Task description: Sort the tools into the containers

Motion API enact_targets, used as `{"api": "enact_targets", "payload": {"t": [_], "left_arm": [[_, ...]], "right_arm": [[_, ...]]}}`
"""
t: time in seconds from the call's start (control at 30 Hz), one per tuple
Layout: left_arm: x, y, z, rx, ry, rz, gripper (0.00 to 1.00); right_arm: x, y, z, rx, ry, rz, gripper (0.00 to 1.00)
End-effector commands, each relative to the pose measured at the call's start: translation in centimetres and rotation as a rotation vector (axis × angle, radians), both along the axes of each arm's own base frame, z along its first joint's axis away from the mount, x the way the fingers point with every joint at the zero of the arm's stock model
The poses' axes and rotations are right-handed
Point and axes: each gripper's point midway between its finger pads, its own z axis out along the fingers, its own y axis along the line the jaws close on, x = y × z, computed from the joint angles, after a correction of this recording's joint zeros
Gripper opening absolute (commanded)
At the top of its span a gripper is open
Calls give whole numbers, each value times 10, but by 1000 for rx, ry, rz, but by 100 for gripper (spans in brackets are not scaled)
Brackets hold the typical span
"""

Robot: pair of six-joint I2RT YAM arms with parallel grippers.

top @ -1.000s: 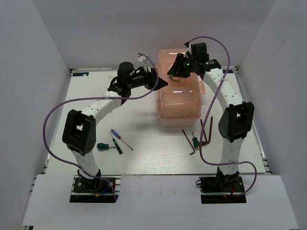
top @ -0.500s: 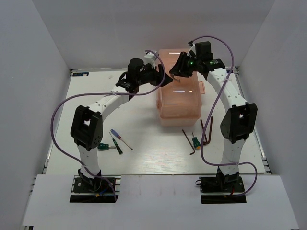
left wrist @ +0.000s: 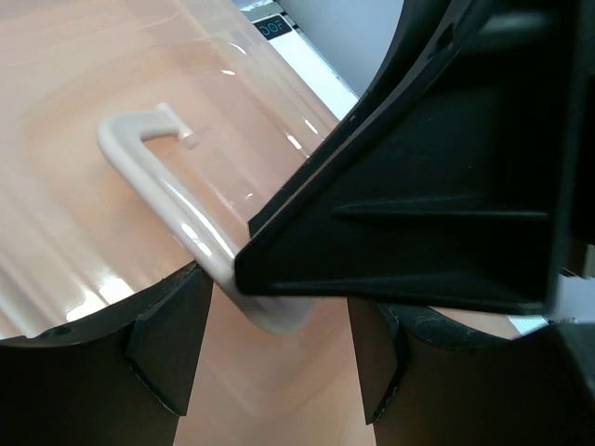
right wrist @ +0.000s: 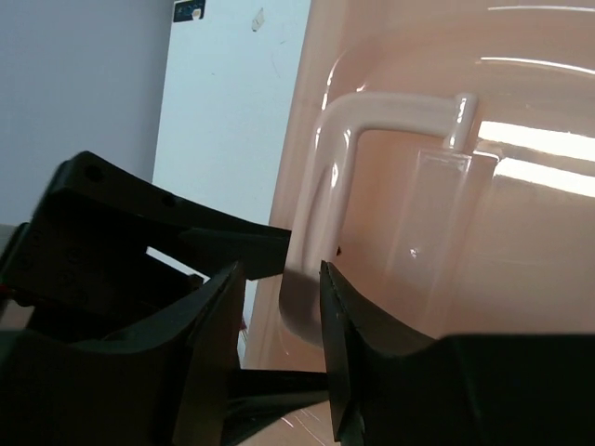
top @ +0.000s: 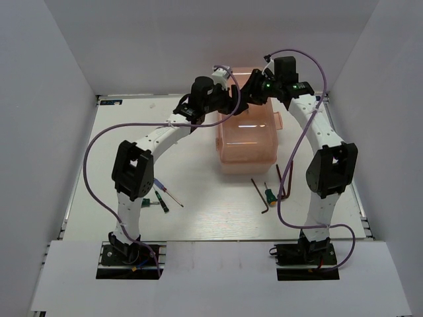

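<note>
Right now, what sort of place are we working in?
Probably a lab robot test cell: a white table boxed in by plain white walls, two arms bolted at its near edge, and a peach toolbox with loose hand tools nearby.

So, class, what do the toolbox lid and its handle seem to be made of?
Lid: translucent peach-pink plastic, glossy, with light streaks reflected across it. Handle: probably opaque cream plastic, smooth, with bright highlights.

- Handle (left wrist: 153, 177): its end nearest the left gripper (left wrist: 279, 299) is hidden behind the right gripper's (top: 248, 99) black finger.
- Toolbox (right wrist: 521, 279): edges cut off beyond both grippers.
</note>
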Motion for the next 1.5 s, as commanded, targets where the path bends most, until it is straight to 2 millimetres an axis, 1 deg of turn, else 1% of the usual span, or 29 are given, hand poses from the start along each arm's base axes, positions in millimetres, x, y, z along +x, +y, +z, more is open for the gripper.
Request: {"api": "enact_targets", "payload": {"t": [0.0,0.03,0.13,0.2,0.3,0.33,0.37,0.4,0.43,0.47,0.5,0.53,0.57,0.6,0.63,0.67,0.73,0.77,0.8,0.87,0.9,1.0,1.17,1.23,1.27,1.3,1.4,1.43,1.47], "left_arm": [[9,0,-1,24,21,61,70],[7,-7,-2,24,20,50,70],[11,-5,-6,28,31,76,68],[14,-2,-8,32,43,104,68],[18,0,-12,36,56,131,68],[19,-1,-14,34,68,134,68],[22,-1,-6,26,53,145,68],[24,-2,-6,29,56,146,68],[25,-3,-11,38,67,146,68],[27,-1,-8,38,63,156,68],[29,-3,-6,30,67,158,68],[30,-4,-11,39,79,158,68],[30,-4,-8,38,77,158,68],[33,-6,-5,32,70,158,67],[32,-6,-8,38,78,158,67],[33,-6,-11,44,85,158,66],[34,-9,-13,43,88,148,65],[33,-8,-16,55,90,146,65],[33,-8,-16,56,90,146,64],[33,-8,-16,56,90,146,64],[33,-8,-16,56,90,146,62],[32,-9,-12,53,90,137,61],[31,-8,-15,64,91,135,60],[30,-9,-14,62,93,124,59],[30,-9,-14,62,93,124,59],[29,-11,-20,65,102,112,59],[28,-12,-20,63,103,104,57],[28,-12,-20,63,103,103,57],[28,-12,-20,63,103,103,56]], "right_arm": [[-20,8,39,71,-57,67,44],[-21,8,37,70,-52,68,48],[-19,0,42,59,-68,45,56],[-17,-6,41,20,-92,36,57],[-11,-32,46,-80,-158,-60,57],[-8,-48,45,-124,-165,-106,57],[-9,-55,50,-137,-184,-126,57],[-7,-64,49,-175,-204,-149,57],[-5,-80,45,-198,-200,-190,57],[-6,-88,47,-209,-207,-212,57],[-4,-101,40,-232,-199,-231,57],[-6,-112,36,-241,-194,-250,57],[-5,-116,35,-244,-196,-258,58],[-5,-129,23,-254,-169,-274,58],[-8,-133,13,-256,-145,-274,58],[-5,-148,10,-243,-140,-292,58],[-9,-151,-15,-221,-80,-273,58],[-5,-159,-18,-194,-84,-272,60],[-11,-150,-28,-159,-62,-219,62],[-4,-171,-47,-134,-36,-228,64],[-4,-168,-52,-106,-42,-194,64],[0,-176,-73,-85,-24,-159,68],[9,-187,-94,-101,-9,-164,70],[13,-189,-113,-96,35,-160,70],[15,-189,-108,-91,23,-156,70],[17,-190,-121,-83,59,-154,70],[24,-191,-125,-66,61,-154,70],[26,-191,-137,-66,84,-154,70],[30,-191,-135,-64,77,-153,70]]}}
